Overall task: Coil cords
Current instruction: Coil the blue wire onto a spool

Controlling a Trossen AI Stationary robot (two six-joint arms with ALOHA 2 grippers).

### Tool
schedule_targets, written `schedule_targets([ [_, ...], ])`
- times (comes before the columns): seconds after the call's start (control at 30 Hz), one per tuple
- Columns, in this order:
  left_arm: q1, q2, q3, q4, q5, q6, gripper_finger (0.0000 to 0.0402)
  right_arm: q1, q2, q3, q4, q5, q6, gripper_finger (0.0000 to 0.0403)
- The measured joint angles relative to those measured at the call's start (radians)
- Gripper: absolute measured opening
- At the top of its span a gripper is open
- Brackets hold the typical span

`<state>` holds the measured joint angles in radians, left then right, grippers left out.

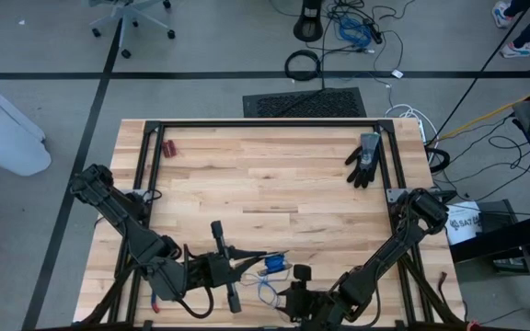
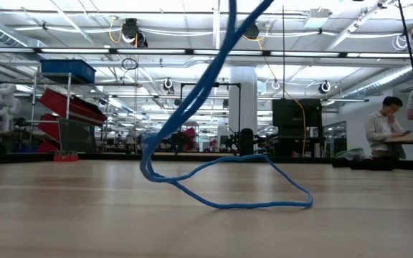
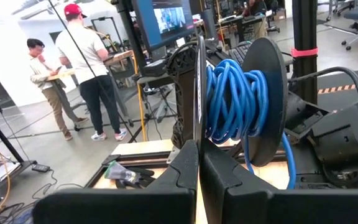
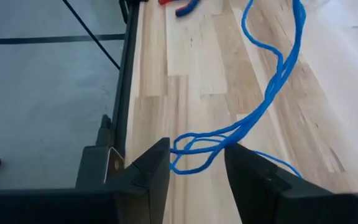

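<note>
Already from above, your cord (image 1: 272, 268) lay between both grippers at the table's near edge. The low view showed a thin, limp blue loop on wood. Your left gripper (image 3: 199, 163) was pinched on a spool disc (image 3: 199, 93), winding underway. Your right gripper (image 4: 196, 163) stood apart around slack strands; next you needed to feed them.

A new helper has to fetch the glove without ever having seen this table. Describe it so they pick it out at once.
Start from the wooden table seen from above and go to its far right corner, well away from both arms. There, just inside the black frame rail, lies the black glove, flat, with fingers spread. Its only far-edge neighbour, the small dark red block, sits at the opposite corner.
</note>
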<state>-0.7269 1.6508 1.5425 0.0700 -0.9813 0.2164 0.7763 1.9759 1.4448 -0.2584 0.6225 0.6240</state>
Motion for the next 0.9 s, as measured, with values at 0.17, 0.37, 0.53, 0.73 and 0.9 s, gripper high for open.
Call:
schedule_targets([
  [0.17, -0.003, 0.000, 0.000, 0.000, -0.026, 0.001, 0.0006, -0.004, 0.032, -0.013, 0.003, 0.009, 0.044, 0.0142],
  [0.37, -0.023, 0.000, 0.000, 0.002, -0.076, 0.028, 0.0006, 0.027, 0.109, -0.033, 0.006, 0.086, 0.098, 0.0142],
  [0.53, -0.021, -0.004, 0.000, 0.004, -0.077, 0.028, 0.0006, 0.037, 0.138, -0.037, 0.053, 0.207, 0.072, 0.0142],
  [0.73, -0.022, -0.005, 0.001, 0.003, -0.077, 0.028, 0.0006, 0.029, 0.130, -0.035, 0.354, 0.231, -0.122, 0.0142],
  [0.9, -0.018, -0.005, 0.001, 0.003, -0.077, 0.027, 0.0006, 0.007, 0.139, -0.034, 0.456, 0.167, -0.157, 0.0142],
])
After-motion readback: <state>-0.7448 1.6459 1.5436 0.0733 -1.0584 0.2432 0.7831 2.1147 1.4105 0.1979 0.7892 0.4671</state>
